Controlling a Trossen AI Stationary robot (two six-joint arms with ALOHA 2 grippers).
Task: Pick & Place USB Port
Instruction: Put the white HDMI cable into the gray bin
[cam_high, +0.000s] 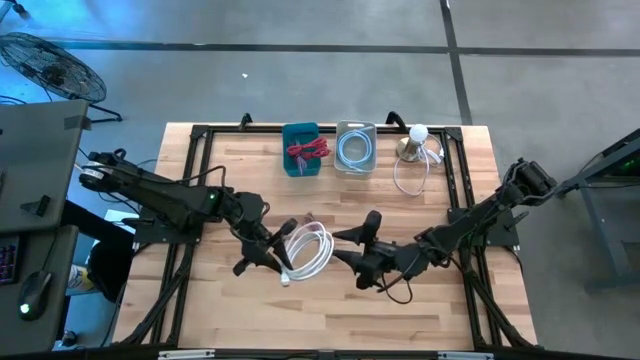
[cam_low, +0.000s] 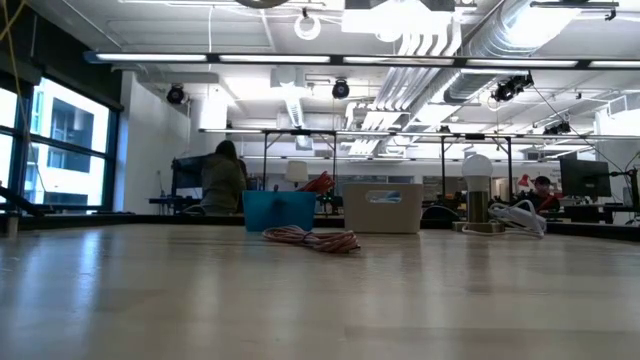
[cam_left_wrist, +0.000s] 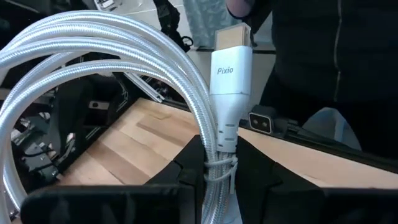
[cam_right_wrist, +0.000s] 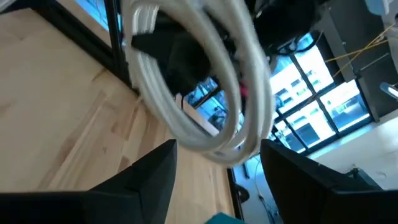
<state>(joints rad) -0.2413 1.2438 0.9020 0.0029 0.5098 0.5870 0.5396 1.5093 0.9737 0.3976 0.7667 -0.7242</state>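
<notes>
- Left gripper (cam_high: 272, 250) is clamped on the white cable (cam_high: 310, 248), holding the coil above the middle of the table (cam_high: 220, 310); in the left wrist view its fingers (cam_left_wrist: 186, 168) pinch the bundle just below the white plug (cam_left_wrist: 231, 81), which points up and away from the wrist.
- Right gripper (cam_high: 362, 252) sits just beside the coil on its right side, jaws spread wide with nothing between them; in the right wrist view the loops (cam_right_wrist: 205, 93) hang in front of its two fingers (cam_right_wrist: 155, 174), apart from them.
- Blue bin (cam_high: 301, 148) stands at the far edge of the table with a red cable (cam_high: 308, 151) in it.
- Grey bin (cam_high: 355, 146) stands just right of the blue one and holds a coiled pale blue cable (cam_high: 353, 150).
- Lamp (cam_high: 415, 140) with a round white head stands right of the grey bin, a white cord (cam_high: 410, 175) looping on the table in front of it.
- Low view shows a loose red-and-white cable (cam_low: 312, 239) lying on the table in front of the bins, and people at desks in the room behind.
- Neither gripper shows in the low view.
- Black frame rails (cam_high: 200, 170) run around the table's edges.
</notes>
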